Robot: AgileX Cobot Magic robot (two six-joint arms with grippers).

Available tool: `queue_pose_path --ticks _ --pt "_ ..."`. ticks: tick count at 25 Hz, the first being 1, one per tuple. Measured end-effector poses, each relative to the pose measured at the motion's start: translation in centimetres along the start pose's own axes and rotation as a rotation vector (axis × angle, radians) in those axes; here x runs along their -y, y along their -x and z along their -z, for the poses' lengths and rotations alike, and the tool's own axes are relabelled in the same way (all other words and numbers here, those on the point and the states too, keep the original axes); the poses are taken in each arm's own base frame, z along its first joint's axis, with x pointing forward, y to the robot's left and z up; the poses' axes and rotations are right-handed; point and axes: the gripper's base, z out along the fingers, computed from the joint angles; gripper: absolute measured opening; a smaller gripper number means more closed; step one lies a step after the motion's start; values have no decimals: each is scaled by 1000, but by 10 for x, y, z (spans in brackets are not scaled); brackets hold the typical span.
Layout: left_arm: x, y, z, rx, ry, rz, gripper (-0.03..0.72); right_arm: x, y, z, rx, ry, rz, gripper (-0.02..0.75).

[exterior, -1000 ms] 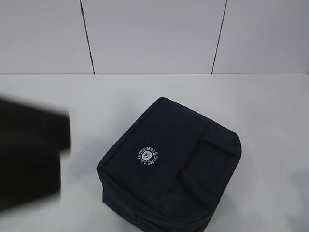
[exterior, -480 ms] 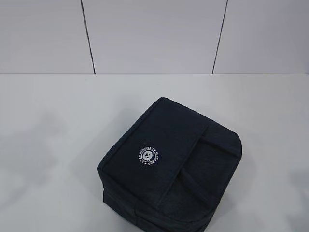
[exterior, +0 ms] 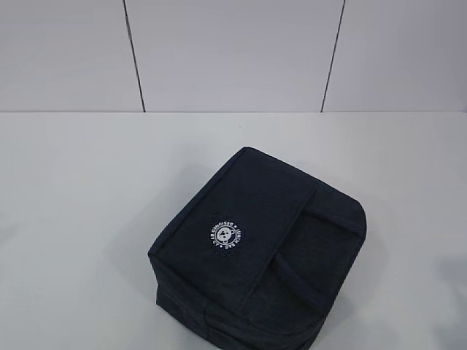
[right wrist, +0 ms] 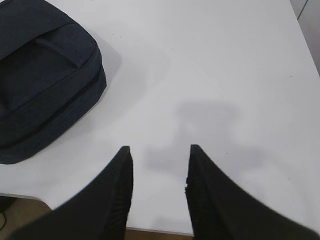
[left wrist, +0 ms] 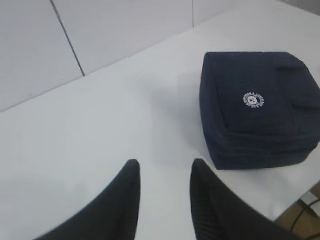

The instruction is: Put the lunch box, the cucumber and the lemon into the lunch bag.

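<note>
Clearing out of the exterior view, the dark left arm that filled the table's left side a second ago is gone, leaving bare white table point(exterior: 87, 219) around the lunch bag point(exterior: 255, 255). From its wrist camera the left gripper point(left wrist: 162, 170) hangs over empty tabletop, jaws apart and holding nothing, the bag well off to its right. The bag sits closed near the front edge, strap handles lying flat on its top. Its round white logo point(exterior: 225, 235) carries ringed lettering too small to read. Farther right, the right gripper point(right wrist: 157, 155) also hovers over bare table, jaws apart and empty. No lunch box, cucumber or lemon shows in any view; with both arms drawn clear, the packing looks finished, though the shut bag hides its contents.
</note>
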Motion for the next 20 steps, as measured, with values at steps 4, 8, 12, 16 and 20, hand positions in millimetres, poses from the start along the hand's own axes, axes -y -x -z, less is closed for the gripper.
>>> queue_pose_path --ticks 4,8,12,16,20 --pt "-4 -15 15 19 28 37 249 0 0 0 0 0 0 287" --pt "-4 -34 9 -18 31 72 250 0 0 0 0 0 0 286" --pt "-3 -53 4 -26 31 104 250 0 0 0 0 0 0 287" --pt "-3 -63 4 -21 34 114 250 0 0 0 0 0 0 287" --pt "-3 -67 2 -58 43 118 250 0 0 0 0 0 0 286"
